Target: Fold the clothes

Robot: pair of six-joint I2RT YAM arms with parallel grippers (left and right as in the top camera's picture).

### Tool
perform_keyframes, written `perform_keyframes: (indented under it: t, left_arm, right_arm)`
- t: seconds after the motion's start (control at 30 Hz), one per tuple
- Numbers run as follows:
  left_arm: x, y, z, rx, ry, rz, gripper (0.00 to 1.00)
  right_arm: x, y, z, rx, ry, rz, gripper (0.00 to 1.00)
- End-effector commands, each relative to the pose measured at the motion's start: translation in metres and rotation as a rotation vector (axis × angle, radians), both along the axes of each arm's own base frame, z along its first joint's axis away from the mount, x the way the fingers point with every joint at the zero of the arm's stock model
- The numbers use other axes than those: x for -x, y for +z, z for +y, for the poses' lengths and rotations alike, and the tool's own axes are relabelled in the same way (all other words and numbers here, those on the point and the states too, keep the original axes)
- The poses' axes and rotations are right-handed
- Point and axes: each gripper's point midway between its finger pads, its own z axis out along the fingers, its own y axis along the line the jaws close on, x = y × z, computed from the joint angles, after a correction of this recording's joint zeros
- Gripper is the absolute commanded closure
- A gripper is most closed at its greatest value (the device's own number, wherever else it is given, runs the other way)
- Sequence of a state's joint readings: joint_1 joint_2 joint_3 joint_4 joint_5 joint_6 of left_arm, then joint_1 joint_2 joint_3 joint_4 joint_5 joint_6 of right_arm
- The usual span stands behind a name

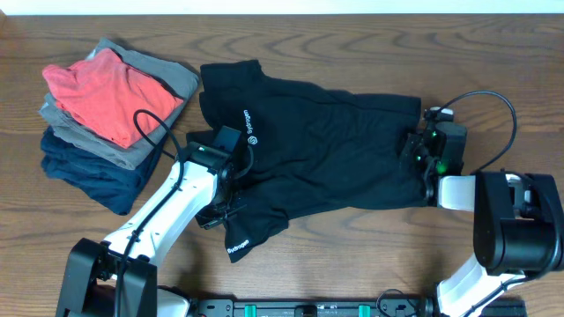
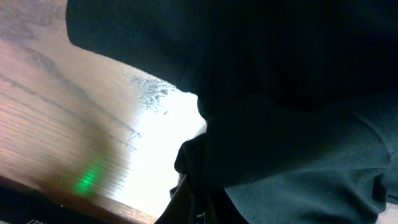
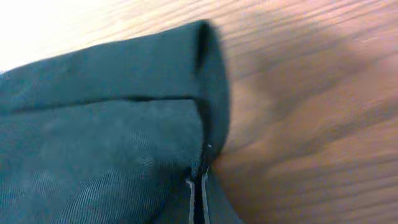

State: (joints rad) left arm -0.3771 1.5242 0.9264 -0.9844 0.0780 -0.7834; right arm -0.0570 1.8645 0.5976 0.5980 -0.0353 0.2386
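1. Pincer on the right (image 3: 199,198) is pressed fully together on the hem edge of the black T-shirt (image 1: 326,150). In the right wrist view the doubled seam runs straight into its fingers.
2. Left pincer (image 1: 225,189) is closed as well, at the shirt's lower left beside the sleeve. Its wrist view shows dark cloth bunched at the fingers and lifted off the counter (image 1: 352,255), so I judge that it has hold of fabric.
3. The shirt lies mid-counter, spread sideways and rumpled, with one sleeve trailing toward the front edge. Its white lettering shows on the chest and on that sleeve.
4. To do this fold well, both arms should lift together and only a little, so the cloth between them draws taut without stretching. They should then carry the held edge across in one sweep and lay it down flat before letting go.
5. An uneven pull would likely drag the whole shirt, because the knit is soft, limp and matte with a fine ribbed weave. It slides easily over the smooth, glossy wood-grain surface.
6. A stack sits close beside the shirt at the far left, with a red-orange garment (image 1: 106,92) on top, a grey one (image 1: 172,75) under it and a navy one (image 1: 88,172) lowest. All three are soft squared bundles.
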Motion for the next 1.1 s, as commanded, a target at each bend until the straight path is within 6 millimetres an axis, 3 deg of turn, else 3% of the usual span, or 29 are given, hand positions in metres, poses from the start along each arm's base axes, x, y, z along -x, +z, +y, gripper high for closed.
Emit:
perform_keyframes:
  t: [0.0, 0.17, 0.33, 0.37, 0.4, 0.47, 0.5, 0.6, 0.8, 0.93, 1.07]
  left_arm:
    - [-0.002, -0.001, 0.002, -0.013, -0.017, -0.013, 0.94]
    - [-0.007, -0.001, 0.0, -0.005, -0.016, -0.034, 0.93]
    - [-0.024, -0.002, -0.007, 0.022, -0.016, -0.104, 0.93]
    - [-0.031, -0.001, -0.009, 0.033, -0.016, -0.133, 0.93]
    - [-0.038, -0.001, -0.012, 0.044, -0.018, -0.161, 0.93]
    - [-0.052, 0.001, -0.018, 0.066, -0.037, -0.222, 0.93]
    - [-0.06, 0.002, -0.021, 0.077, -0.048, -0.252, 0.93]
    - [-0.074, 0.005, -0.027, 0.1, -0.051, -0.314, 0.93]
    - [-0.08, 0.006, -0.029, 0.108, -0.052, -0.336, 0.93]
    - [-0.078, 0.006, -0.028, 0.106, -0.059, -0.329, 0.94]
    - [-0.075, 0.005, -0.027, 0.101, -0.059, -0.317, 0.93]
  right_arm:
    - [-0.01, 0.001, -0.047, 0.115, -0.216, 0.007, 0.99]
    - [-0.055, 0.052, -0.094, 0.089, -0.338, -0.089, 0.99]
    - [-0.079, 0.087, -0.125, 0.08, -0.383, -0.097, 0.99]
    - [-0.079, 0.088, -0.129, 0.08, -0.389, -0.088, 0.91]
    - [-0.078, 0.087, -0.13, 0.074, -0.388, -0.067, 0.68]
    - [-0.069, 0.076, -0.126, 0.053, -0.367, 0.009, 0.3]
    - [-0.06, 0.065, -0.123, 0.044, -0.361, 0.071, 0.17]
    - [-0.018, 0.031, -0.111, 0.015, -0.359, 0.298, 0.01]
    - [0.059, -0.006, -0.086, -0.054, -0.337, 0.661, 0.01]
    - [0.085, -0.012, -0.066, -0.129, -0.282, 0.779, 0.01]
    - [0.094, -0.011, -0.047, -0.198, -0.203, 0.821, 0.04]
